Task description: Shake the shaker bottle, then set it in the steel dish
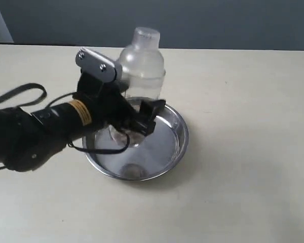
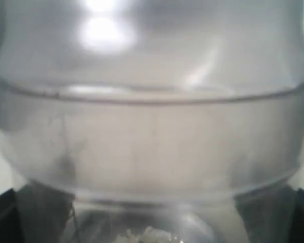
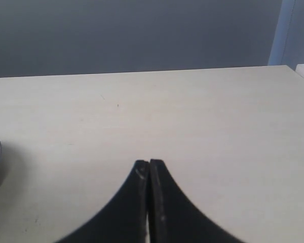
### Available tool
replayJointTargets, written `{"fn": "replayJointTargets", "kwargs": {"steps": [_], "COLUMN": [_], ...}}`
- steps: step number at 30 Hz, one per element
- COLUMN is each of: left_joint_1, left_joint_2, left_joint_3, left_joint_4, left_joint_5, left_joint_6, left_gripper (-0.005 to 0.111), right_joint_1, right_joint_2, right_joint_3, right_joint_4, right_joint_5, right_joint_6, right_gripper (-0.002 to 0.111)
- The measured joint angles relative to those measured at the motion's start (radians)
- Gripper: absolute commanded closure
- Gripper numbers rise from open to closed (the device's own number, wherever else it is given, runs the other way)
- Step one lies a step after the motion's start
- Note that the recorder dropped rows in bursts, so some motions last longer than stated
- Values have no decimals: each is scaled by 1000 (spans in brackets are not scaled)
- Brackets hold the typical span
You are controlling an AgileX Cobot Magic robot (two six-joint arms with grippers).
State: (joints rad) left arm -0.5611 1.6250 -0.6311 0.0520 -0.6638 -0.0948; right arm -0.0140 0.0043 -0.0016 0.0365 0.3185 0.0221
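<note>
setting: robot lab bench | evidence: bare cream tabletop [image 1: 253, 192], plain grey wall [image 1: 218, 20], black robot arm [image 1: 35, 136]

Black arm [image 1: 25, 136], black left gripper [image 1: 149, 117], yellow label [image 1: 81, 111], silver bracket [image 1: 97, 65]

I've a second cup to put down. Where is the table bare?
Bare table lies right of the steel dish and in front of it. Crowded: the dish itself, with the shaker bottle, and its left, under the left arm.
</note>
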Motion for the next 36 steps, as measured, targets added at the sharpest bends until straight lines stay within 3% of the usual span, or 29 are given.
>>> {"fn": "replayJointTargets", "kwargs": {"steps": [5,8,10,15,18,20,24,30,36], "left_joint_1": [0,0,0,0,0,2,2,2,2], "left_joint_2": [-141,-32,79,-176,32,91,-117,54,-166], "left_joint_3": [-76,-32,21,-122,6,73,12,57,-48], "left_joint_4": [-3,-10,6,31,-19,31,55,47,44], "left_joint_5": [-69,-116,-76,-58,-69,-59,-159,-12,-1], "left_joint_6": [6,-42,-74,5,-72,-125,-96,-110,-42], "left_gripper": [106,106,106,106,106,106,106,106,106], "right_joint_1": [0,0,0,0,0,0,0,0,0], "right_joint_2": [0,0,0,0,0,0,0,0,0], "right_joint_3": [0,0,0,0,0,0,0,0,0], "right_joint_4": [0,0,0,0,0,0,0,0,0], "right_joint_5": [0,0,0,0,0,0,0,0,0], "right_joint_6": [0,0,0,0,0,0,0,0,0], "right_gripper": [109,109,109,109,109,109,109,109,109]}}
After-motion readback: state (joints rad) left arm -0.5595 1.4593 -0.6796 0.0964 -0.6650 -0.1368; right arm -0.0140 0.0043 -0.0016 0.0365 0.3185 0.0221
